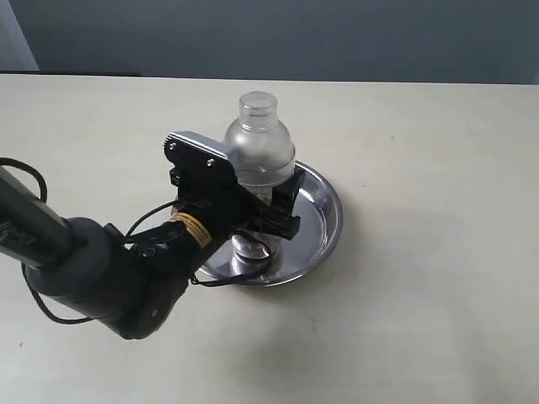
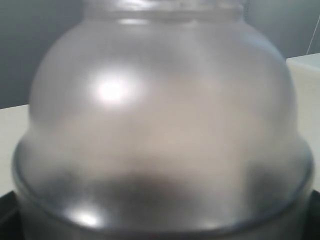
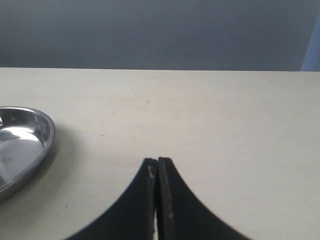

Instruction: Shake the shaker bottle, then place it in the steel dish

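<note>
One shaker bottle (image 1: 259, 156) upright, cap (image 1: 258, 108) up

Pale beige tabletop (image 1: 438, 320), dull blue-grey wall (image 1: 337, 38) behind, lighter strip (image 1: 13, 38) at its edge

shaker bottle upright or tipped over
Upright: the bottle stands vertical, cap on top, gripped by the left pincer over the dish.

Soft, even light is falling from overhead, leaving only faint shadows on the pale table (image 1: 421, 320). The steel dish (image 1: 324, 220) is glinting with bright reflections. In the left wrist view the shaker bottle (image 2: 160, 130) is looming close, blurring out of focus and carrying a white glare spot.
</note>
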Controlling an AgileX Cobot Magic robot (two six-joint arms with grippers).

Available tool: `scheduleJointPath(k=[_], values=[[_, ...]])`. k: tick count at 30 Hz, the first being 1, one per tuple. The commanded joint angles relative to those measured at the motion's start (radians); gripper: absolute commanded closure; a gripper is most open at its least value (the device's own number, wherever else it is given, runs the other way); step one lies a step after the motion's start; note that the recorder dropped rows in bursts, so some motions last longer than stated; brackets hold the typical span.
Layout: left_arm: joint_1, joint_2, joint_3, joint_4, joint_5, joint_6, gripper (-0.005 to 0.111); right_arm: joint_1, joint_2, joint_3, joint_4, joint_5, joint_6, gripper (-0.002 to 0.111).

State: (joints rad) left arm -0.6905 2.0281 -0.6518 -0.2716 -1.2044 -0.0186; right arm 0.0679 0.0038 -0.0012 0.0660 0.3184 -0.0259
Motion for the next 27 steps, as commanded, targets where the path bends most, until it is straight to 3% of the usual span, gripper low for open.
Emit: scheduleJointPath(k=[1,6,8,9,27], values=[[0.001,0.001,0.004,0.000,-0.017,0.000,0.030,0.002,-0.004,0.001,-0.001,-0.014,0.000,0.109],[0.001,-0.003,0.004,0.011,-0.017,0.019,0.025,0.002,-0.004,0.001,-0.001,-0.014,0.000,0.109],[0.001,-0.004,0.004,0.011,-0.017,0.065,0.015,0.002,-0.004,0.001,-0.001,-0.014,0.000,0.109],[0.001,-0.005,0.004,0.000,-0.017,0.105,0.002,0.002,-0.004,0.001,-0.001,-0.014,0.000,0.109],[0.001,-0.103,0.005,-0.067,-0.017,0.134,0.001,0.002,-0.004,0.001,-0.001,-0.014,0.000,0.109]])
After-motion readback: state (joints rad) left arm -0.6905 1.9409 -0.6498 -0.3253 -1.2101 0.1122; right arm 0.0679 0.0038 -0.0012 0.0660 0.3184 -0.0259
